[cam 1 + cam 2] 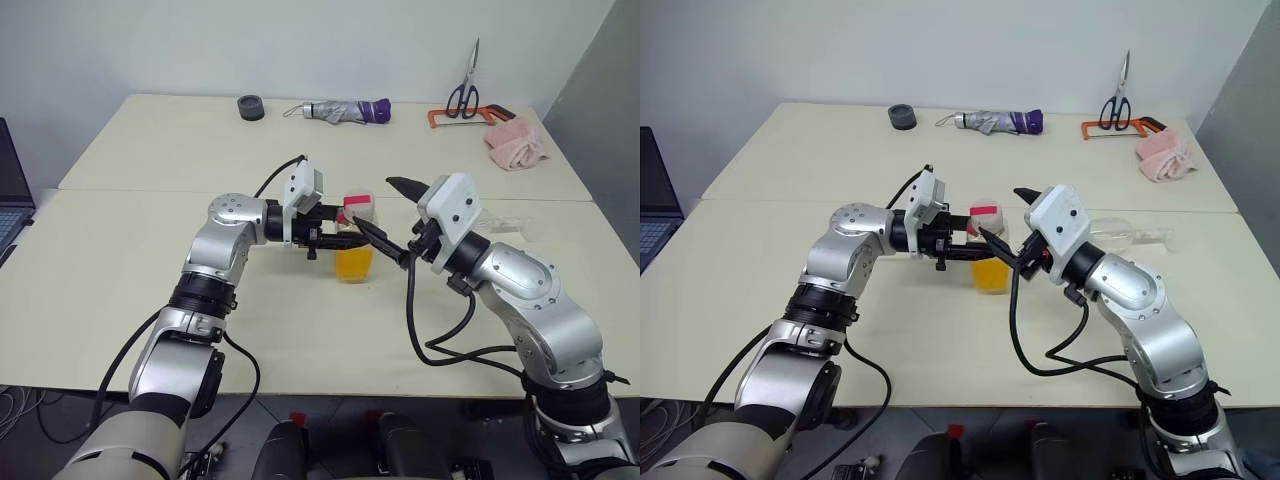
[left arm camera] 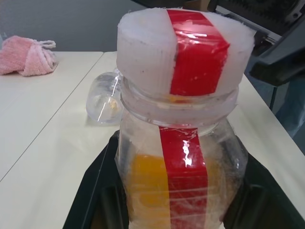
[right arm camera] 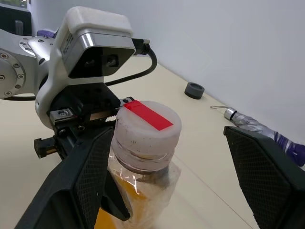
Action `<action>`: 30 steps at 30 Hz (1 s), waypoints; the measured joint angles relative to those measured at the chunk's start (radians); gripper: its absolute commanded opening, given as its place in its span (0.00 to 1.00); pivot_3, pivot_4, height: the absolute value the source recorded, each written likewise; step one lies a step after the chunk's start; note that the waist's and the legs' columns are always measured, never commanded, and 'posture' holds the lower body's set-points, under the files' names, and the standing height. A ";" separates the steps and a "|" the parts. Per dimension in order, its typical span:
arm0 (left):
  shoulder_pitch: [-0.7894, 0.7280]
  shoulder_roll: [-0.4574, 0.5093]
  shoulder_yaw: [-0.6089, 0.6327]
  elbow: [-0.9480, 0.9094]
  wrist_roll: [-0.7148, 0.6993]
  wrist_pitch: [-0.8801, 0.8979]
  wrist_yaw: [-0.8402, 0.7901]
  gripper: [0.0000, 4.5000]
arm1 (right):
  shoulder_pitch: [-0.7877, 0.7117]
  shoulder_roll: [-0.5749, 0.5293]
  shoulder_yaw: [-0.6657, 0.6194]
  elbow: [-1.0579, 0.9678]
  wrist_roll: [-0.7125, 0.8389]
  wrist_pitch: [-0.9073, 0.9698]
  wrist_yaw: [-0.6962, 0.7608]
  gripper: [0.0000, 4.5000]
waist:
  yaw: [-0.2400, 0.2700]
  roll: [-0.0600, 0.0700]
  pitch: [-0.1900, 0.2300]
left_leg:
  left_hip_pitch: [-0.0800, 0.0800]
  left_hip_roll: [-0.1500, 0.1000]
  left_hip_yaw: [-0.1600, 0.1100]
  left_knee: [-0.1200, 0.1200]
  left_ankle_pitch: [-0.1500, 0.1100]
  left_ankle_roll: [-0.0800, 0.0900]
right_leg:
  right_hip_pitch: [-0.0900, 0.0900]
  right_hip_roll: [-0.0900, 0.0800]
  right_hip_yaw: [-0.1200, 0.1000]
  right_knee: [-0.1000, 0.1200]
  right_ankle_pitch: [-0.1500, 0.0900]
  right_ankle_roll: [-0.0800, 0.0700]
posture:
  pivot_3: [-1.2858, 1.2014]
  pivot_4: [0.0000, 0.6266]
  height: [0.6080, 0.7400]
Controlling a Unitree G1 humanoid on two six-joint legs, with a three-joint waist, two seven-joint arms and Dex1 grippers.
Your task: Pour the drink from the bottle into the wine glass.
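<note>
Bottle point(image 1: 355, 240) is standing gripped by the left pincer point(image 1: 335, 236); right pincer point(image 3: 167, 157) is gaping around its cap point(image 3: 147, 125), likely to unscrew.

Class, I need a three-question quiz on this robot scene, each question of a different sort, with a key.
1. True or false: the white cap with a red stripe is off the clear plastic bottle of orange drink.
2. Which gripper is shut on the bottle? A) left gripper B) right gripper
3. Fill in: the clear stemmed wine glass is ____ on the beige table.

Key:
1. False; the cap sits on the neck.
2. A; the right gripper's fingers stand open around the cap.
3. Lying on its side, beyond the right arm.
</note>
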 measured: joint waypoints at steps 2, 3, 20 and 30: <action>0.000 0.000 0.000 0.001 0.000 -0.004 0.000 0.42 | -0.001 0.003 -0.021 -0.025 0.035 0.019 0.003 0.88 | 0.000 0.000 0.000 | 0.000 0.000 0.000 0.000 0.000 0.000 | 0.000 0.000 0.000 0.000 0.000 0.000 | 0.52 0.24 1.00; 0.000 0.000 0.000 0.001 0.000 -0.005 0.000 0.42 | -0.001 0.003 -0.032 -0.035 0.049 0.028 0.005 0.88 | 0.000 0.000 0.000 | 0.000 0.000 0.000 0.000 0.000 0.000 | 0.000 0.000 0.000 0.000 0.000 0.000 | 0.52 0.24 1.00; -0.023 0.001 0.002 0.015 0.000 -0.009 0.010 0.42 | -0.002 -0.029 -0.088 -0.062 0.168 0.103 0.018 0.88 | 0.000 0.000 0.000 | 0.000 0.000 0.000 0.000 0.000 0.000 | 0.000 0.000 0.000 0.000 0.000 0.000 | 0.52 0.24 1.00; -0.022 0.003 0.003 0.014 -0.001 -0.009 0.016 0.42 | -0.043 0.002 -0.101 -0.034 0.203 0.121 -0.001 1.00 | 0.000 0.000 0.000 | 0.000 0.000 0.000 0.000 0.000 0.000 | 0.000 0.000 0.000 0.000 0.000 0.000 | 0.52 0.24 1.00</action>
